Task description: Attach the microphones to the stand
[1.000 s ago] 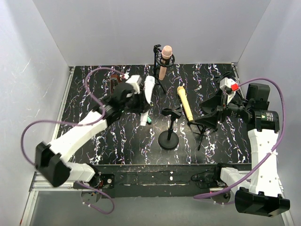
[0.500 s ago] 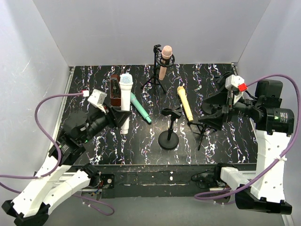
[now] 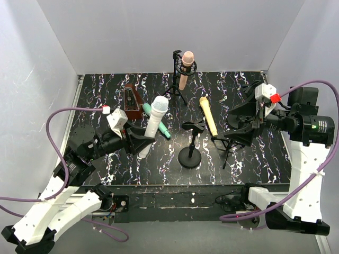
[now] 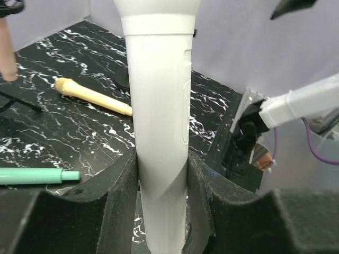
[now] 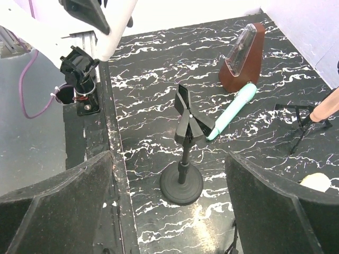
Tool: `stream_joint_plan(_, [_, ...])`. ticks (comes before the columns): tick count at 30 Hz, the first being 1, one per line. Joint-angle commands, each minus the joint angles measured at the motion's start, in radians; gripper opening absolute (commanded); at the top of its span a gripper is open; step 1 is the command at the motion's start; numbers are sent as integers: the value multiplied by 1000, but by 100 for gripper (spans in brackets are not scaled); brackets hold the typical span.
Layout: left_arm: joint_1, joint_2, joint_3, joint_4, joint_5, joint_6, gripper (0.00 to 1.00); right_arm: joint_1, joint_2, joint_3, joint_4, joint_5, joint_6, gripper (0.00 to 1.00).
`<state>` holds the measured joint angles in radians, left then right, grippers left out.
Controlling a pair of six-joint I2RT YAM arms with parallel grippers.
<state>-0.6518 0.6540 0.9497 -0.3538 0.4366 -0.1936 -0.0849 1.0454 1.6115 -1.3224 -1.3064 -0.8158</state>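
Note:
My left gripper (image 3: pixel 142 138) is shut on the body of a white microphone (image 3: pixel 153 117) and holds it above the table, tilted, head up and to the right; in the left wrist view the microphone (image 4: pixel 159 127) fills the gap between the fingers. The round-base stand (image 3: pixel 189 155) with its empty clip (image 3: pixel 193 127) stands just right of it, and also shows in the right wrist view (image 5: pixel 183 180). My right gripper (image 3: pixel 241 128) is open and empty, right of the stand (image 5: pixel 169 209). A yellow microphone (image 3: pixel 208 115) and a teal microphone (image 3: pixel 163 129) lie on the table.
A pink microphone (image 3: pixel 184 67) sits in a tripod stand at the back. A brown metronome (image 3: pixel 131 100) stands at the back left. A second tripod stand (image 3: pixel 229 144) is under my right gripper. The table's front edge (image 5: pixel 108 137) runs in front of the stand.
My left arm has swung back and up, then carried the white microphone right toward the round-base stand, tilting its head to the right. The right arm has barely moved.

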Motion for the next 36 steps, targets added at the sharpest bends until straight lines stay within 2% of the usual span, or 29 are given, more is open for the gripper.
stream_joint_plan(1, [1,1,-35,91,131,20,0,22,33,54,-70,-36,-63,93])
stream_joint_plan(5, [1,42,-42,118,183,32,0,82,62,53,-93,-15,-126,93])
stream_joint_plan(10, [1,101,-61,174,246,25,0,188,126,60,-265,36,-458,94])
stream_joint_plan(14, [1,110,-118,252,257,31,0,224,186,88,-273,64,-554,95])
stream_joint_plan(20, [1,127,-161,303,255,89,0,287,281,96,-206,73,-488,94])
stream_joint_plan(28, [3,157,-209,426,228,128,0,395,262,-84,87,130,-248,93])
stream_joint_plan(36, [3,203,-218,484,240,128,0,415,301,-50,101,154,-217,92])
